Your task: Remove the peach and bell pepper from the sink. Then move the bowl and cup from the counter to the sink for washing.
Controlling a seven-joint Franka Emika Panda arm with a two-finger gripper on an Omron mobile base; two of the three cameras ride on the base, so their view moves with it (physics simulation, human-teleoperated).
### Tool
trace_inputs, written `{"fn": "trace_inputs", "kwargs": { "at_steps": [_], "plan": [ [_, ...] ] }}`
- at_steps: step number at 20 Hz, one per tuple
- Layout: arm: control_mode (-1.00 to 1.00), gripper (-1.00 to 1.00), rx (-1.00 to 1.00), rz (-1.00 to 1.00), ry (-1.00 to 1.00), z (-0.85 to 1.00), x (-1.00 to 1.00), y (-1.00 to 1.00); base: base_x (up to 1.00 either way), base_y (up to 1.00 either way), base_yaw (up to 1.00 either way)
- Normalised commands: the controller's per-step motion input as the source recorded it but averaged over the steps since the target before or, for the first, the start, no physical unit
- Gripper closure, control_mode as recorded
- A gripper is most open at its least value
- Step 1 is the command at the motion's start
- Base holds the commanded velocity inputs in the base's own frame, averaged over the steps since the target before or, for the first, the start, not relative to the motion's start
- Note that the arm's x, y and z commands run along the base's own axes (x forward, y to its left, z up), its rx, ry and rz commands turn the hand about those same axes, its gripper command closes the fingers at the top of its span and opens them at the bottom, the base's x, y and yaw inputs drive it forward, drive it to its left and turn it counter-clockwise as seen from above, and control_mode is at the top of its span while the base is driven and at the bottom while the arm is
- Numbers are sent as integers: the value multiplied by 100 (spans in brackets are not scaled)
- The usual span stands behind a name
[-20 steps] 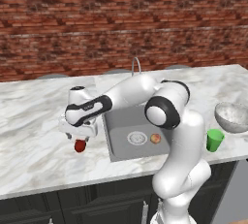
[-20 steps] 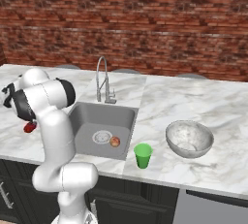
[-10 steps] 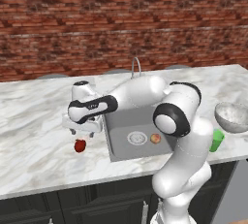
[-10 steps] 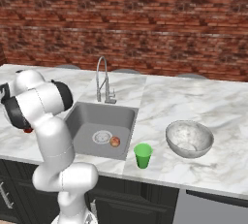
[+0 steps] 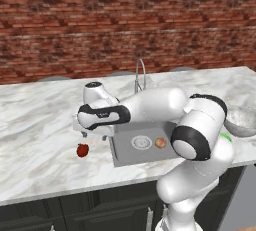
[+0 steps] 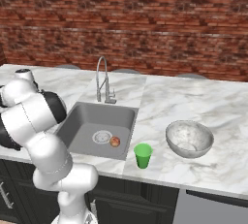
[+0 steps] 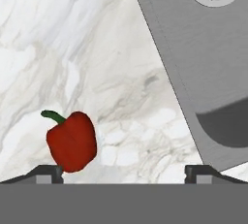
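Left base view: white marble desk (image 5: 35,125) with grey veins, above dark cabinets; square grey steel sink (image 5: 142,147) set into it, round drain inside, arched chrome faucet (image 5: 140,75) behind. Arm bent low to the left across the basin, end effector (image 5: 94,134) pointing down above the marble beside the sink's left edge, jaws spread wide, holding nothing. Glossy dark red bell pepper (image 5: 82,150) lay on the desk just below and left of it, apart from the fingers. Pale orange peach (image 5: 160,143) sat in the basin beside the drain.

Right base view: peach (image 6: 115,141) by the drain; small bright green cup (image 6: 142,155) upright near the desk's front edge, right of the sink; wide silvery bowl (image 6: 189,138), mottled inside, farther right.

Hand view: lumpy red pepper (image 7: 71,141) with green stem lay on marble just above the left fingertip (image 7: 46,173), not gripped.
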Motion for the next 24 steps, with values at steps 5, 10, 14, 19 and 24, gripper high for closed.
{"fn": "trace_inputs", "kwargs": {
  "at_steps": [5,10,14,19,24],
  "plan": [
    [-100,-100,0,0,0,13,-25,-45,0,0,0],
    [-100,-100,0,0,0,9,-23,-46,0,0,0],
    [-100,-100,0,0,0,6,-24,-48,0,0,0],
    [-100,-100,1,0,0,5,-20,-50,0,0,0],
    [-100,-100,2,1,0,3,-15,-50,0,0,0]
  ]
}}
